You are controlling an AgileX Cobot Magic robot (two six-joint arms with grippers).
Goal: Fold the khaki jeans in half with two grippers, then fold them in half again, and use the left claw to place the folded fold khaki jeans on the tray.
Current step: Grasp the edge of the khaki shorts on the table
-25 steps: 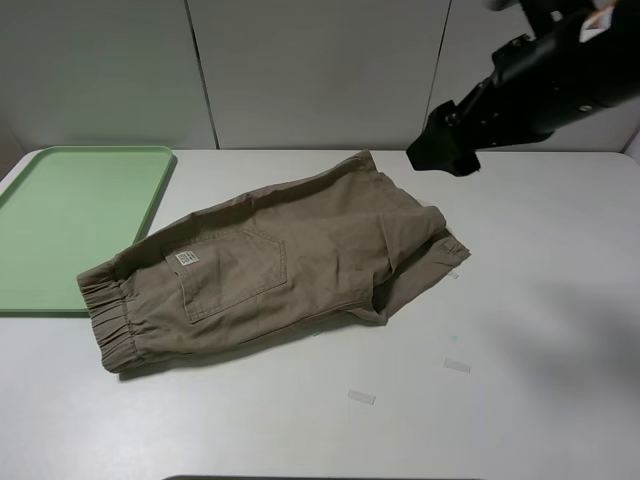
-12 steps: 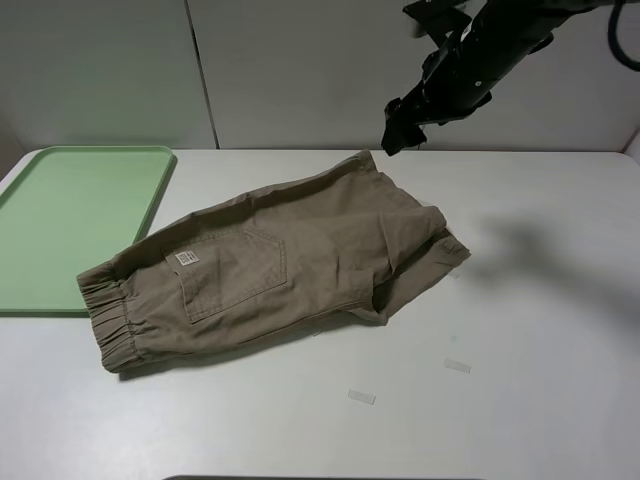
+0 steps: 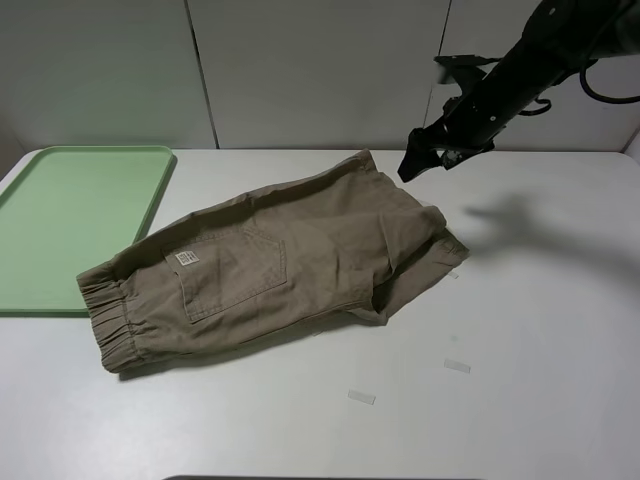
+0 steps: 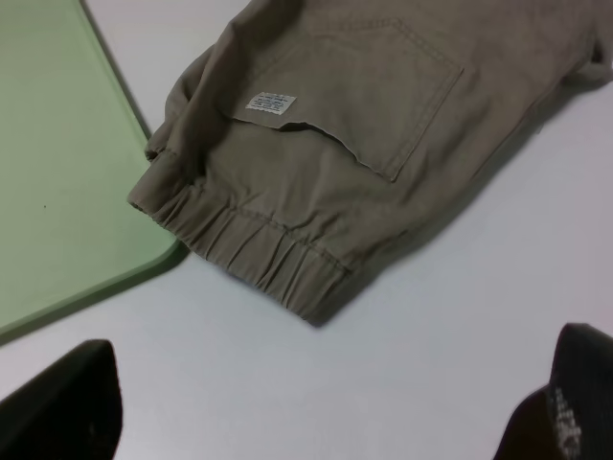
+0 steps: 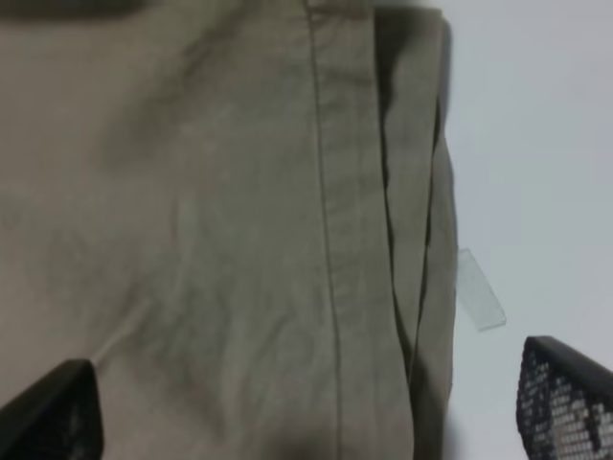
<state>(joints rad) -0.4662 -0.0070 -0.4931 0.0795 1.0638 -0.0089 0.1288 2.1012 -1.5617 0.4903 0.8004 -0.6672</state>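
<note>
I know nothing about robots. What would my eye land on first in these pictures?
Most likely the khaki jeans, lying rumpled and slanted across the middle of the white table. After that, the pale-green tray at the table's left side. Then the black right gripper, which hangs in the air near the far right end of the cloth, jaws open.

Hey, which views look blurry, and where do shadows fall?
Exterior high view: sharp, evenly lit; the right gripper throws a soft shadow on the table. Right wrist view: the khaki jeans look soft, out of focus. Left wrist view: jeans and white label crisp, left gripper dark and blurred at the frame edge.
</note>
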